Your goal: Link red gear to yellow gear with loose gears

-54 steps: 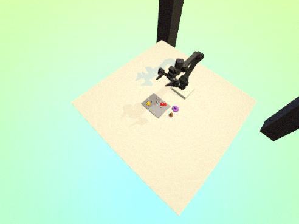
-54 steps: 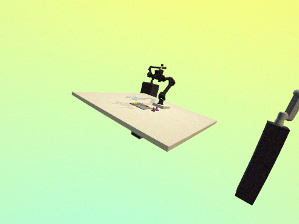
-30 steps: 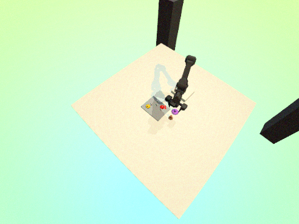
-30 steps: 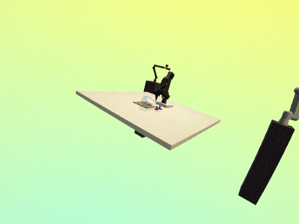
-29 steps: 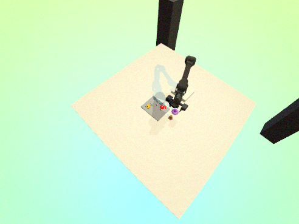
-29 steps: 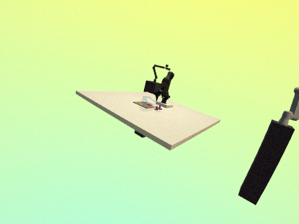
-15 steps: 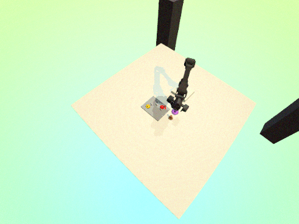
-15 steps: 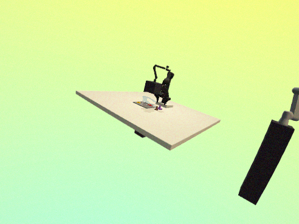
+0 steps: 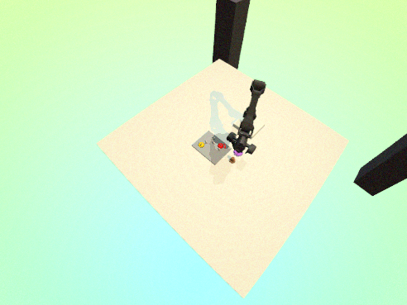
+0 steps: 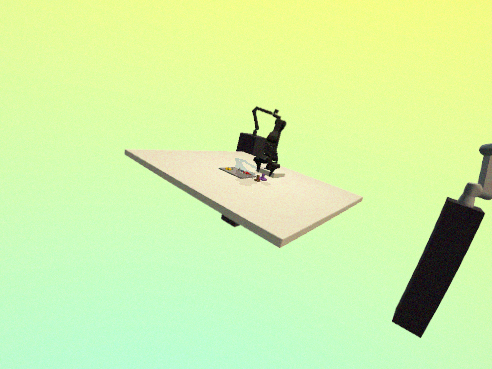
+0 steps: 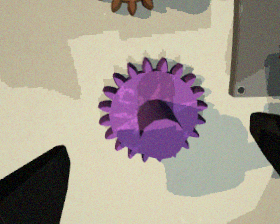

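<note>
The purple gear [image 9: 238, 154] [image 10: 263, 177] [image 11: 155, 85] stands on the table, its central knob up. My gripper [image 9: 241, 144] [image 10: 265, 173] [image 11: 160, 138] is open and empty above it, with one finger on each side in the wrist view. The smaller brown gear [image 9: 232, 159] [image 10: 257, 178] [image 11: 132, 5] stands close by on the table. The grey board [image 9: 215, 159] [image 10: 231, 172] [image 11: 250, 50] bears the red gear [image 9: 220, 145] [image 10: 247, 173] and the yellow gear [image 9: 201, 145] [image 10: 229, 168], apart from each other. Small pegs show between them; details are too small to tell.
The board's edge lies beside the purple gear, near one finger in the wrist view. A black pillar [image 9: 232, 29] stands behind the table [image 9: 244, 227] [image 10: 260, 215]. Another black pillar [image 9: 385, 165] [image 10: 440, 265] stands off to the right, beyond the table.
</note>
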